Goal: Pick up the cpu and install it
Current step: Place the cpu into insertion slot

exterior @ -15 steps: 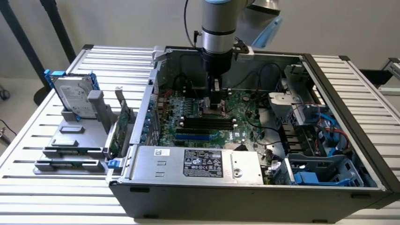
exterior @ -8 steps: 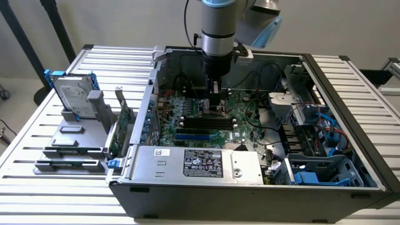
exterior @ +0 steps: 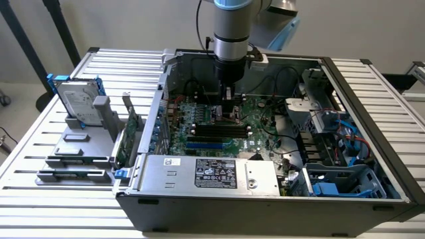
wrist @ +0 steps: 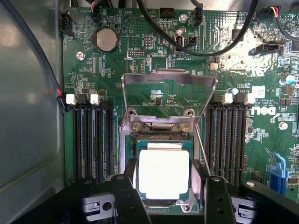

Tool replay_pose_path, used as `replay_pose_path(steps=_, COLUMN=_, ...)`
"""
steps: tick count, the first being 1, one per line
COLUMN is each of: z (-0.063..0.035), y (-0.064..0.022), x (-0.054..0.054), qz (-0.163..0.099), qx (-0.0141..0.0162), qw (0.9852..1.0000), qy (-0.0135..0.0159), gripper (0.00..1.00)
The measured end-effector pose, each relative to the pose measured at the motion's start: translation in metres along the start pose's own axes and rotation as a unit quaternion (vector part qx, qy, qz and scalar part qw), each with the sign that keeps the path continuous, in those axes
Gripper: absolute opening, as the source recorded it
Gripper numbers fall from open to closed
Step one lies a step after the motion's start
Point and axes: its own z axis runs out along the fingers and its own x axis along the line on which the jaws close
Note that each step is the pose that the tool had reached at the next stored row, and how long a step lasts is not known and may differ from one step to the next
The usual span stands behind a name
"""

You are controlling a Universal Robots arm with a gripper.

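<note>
Gripper [wrist: 165, 171] straddles the cpu [wrist: 163, 181], flat, face-up in its socket [wrist: 161, 136]; grip unclear.

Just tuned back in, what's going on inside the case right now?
The arm's gripper is down inside the open computer case, right over the motherboard's socket. The cpu lies at the socket, directly under the gripper, with the load plate raised open. Whether the gripper is holding the cpu is not clear. The hard drive stands in its holder outside the case.
</note>
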Motion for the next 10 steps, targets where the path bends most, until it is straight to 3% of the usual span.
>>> replay_pose_path(steps=10, z=0.0061, y=-0.0003, x=0.001, qz=0.0, qx=-0.0001, qw=1.0, qy=-0.0039, gripper=0.55)
